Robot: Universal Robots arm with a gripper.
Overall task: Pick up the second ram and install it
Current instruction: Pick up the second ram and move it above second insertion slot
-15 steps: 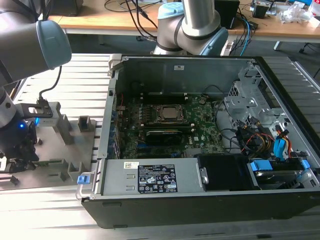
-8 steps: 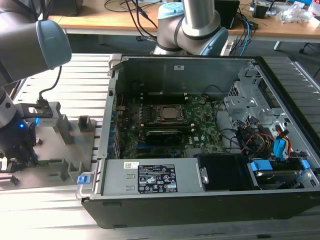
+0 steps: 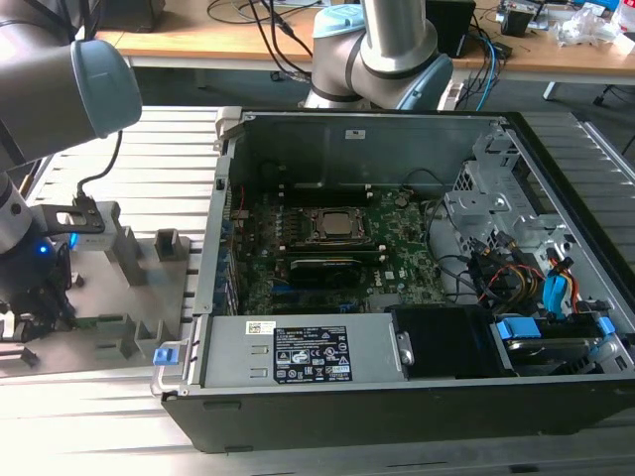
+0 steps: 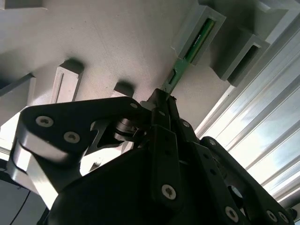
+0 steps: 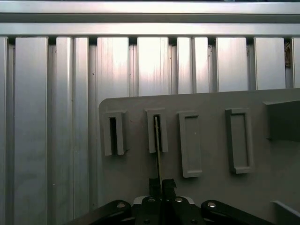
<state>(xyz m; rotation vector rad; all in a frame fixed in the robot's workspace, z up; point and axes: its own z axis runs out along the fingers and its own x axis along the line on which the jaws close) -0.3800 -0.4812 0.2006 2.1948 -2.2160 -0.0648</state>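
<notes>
**RAM STICK GRIPPED AT FIXTURE SLOT**

In the second wrist view, observed the black pincer [image 4: 162,102] clamped on the near end of the long, thin green circuit-board ram stick [image 4: 177,74]. Noted the stick's far end seated in a slotted grey plastic fixture block [image 4: 186,29]. Recorded the block standing on a flat grey fixture plate [image 5: 211,197], itself on the ribbed aluminium desk [image 5: 47,117]. Logged the plate at the exterior view's left of the open black computer case [image 3: 397,421], well apart from its large green motherboard [image 3: 397,248].

You've got the open computer case [image 3: 397,416] with its motherboard [image 3: 397,248] at centre, and the arm [image 3: 60,84] over the grey fixture plate [image 3: 149,297] on the exterior view's left
</notes>
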